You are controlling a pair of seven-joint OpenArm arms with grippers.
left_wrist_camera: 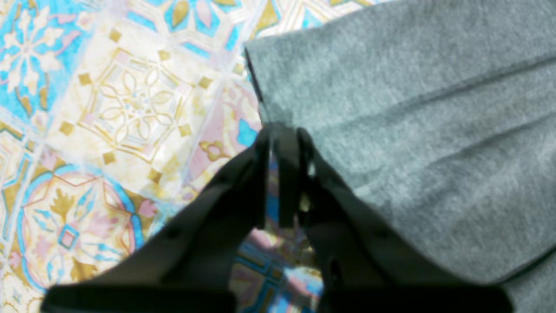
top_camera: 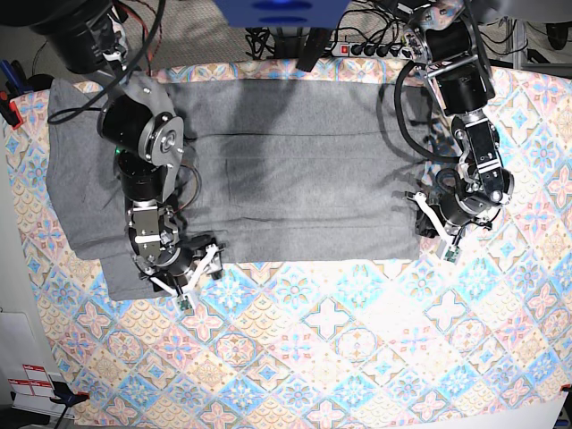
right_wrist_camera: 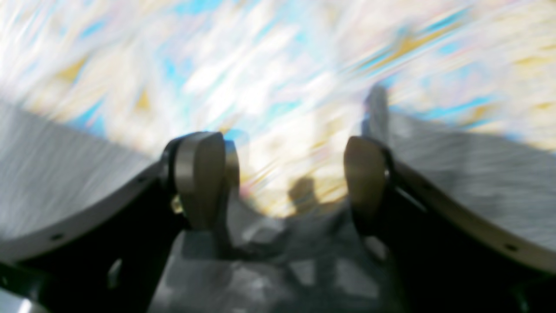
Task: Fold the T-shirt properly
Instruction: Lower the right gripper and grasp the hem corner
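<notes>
T-shirt (top_camera: 286, 170) lies spread across the upper half of the table (top_camera: 357, 357), folded into a wide grey band running 9 to 3 o'clock in the base view. A looser part spills out toward 9 o'clock, with a flap reaching down to about 7 o'clock of the band. The patterned cloth (top_camera: 375, 340) shows bare over the whole lower half.

Left gripper (left_wrist_camera: 282, 134): fingers (left_wrist_camera: 260, 174) drawn together, only a thin slit between them. In the left wrist view the tips sit right at the shirt's edge, at the foot of a corner of grey fabric; whether a fold of cloth is pinched I cannot tell. In the base view this gripper (top_camera: 438, 228) is at the band's 3 o'clock end, low on that edge.

Right gripper (right_wrist_camera: 286, 182): fingers (right_wrist_camera: 200, 178) stand wide apart, nothing between the pads. View is heavily motion-blurred. Grey fabric lies crumpled below the gap at 6 o'clock and stretches off at 9 and 3 o'clock; patterned cloth fills 12 o'clock. In the base view this gripper (top_camera: 192, 273) is at the band's lower 7 o'clock corner, over the shirt's bottom edge where it meets the cloth.

Arms are well apart, one at each end of the shirt.
</notes>
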